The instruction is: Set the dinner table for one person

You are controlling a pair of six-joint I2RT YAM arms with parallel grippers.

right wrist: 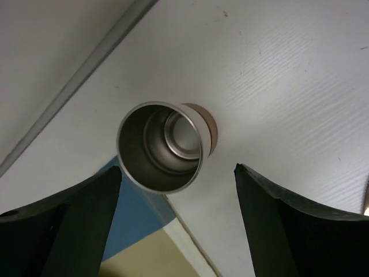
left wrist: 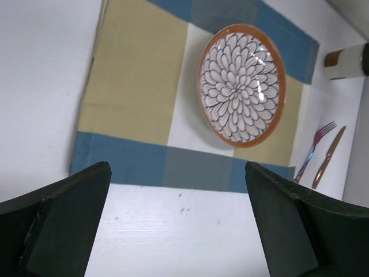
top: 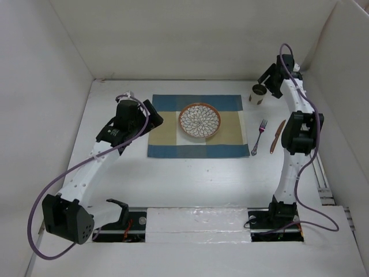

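Note:
The white dinner table (top: 190, 179) holds a blue-and-tan checked placemat (top: 167, 135) with a flower-patterned, orange-rimmed plate (top: 199, 121) on it. A fork (top: 259, 137) and a copper knife (top: 277, 136) lie right of the mat. A steel-lined cup (top: 258, 94) stands upright at the mat's far right corner. My left gripper (top: 154, 115) is open and empty over the mat's left edge; its wrist view (left wrist: 177, 190) shows the plate (left wrist: 242, 85) ahead. My right gripper (top: 266, 82) is open just above the cup (right wrist: 164, 147), not touching it.
White panels wall the table at the left, back and right. A metal rail (top: 323, 179) runs along the right side. A shiny taped strip (top: 196, 222) lies between the arm bases at the near edge. Purple cables loop off both arms.

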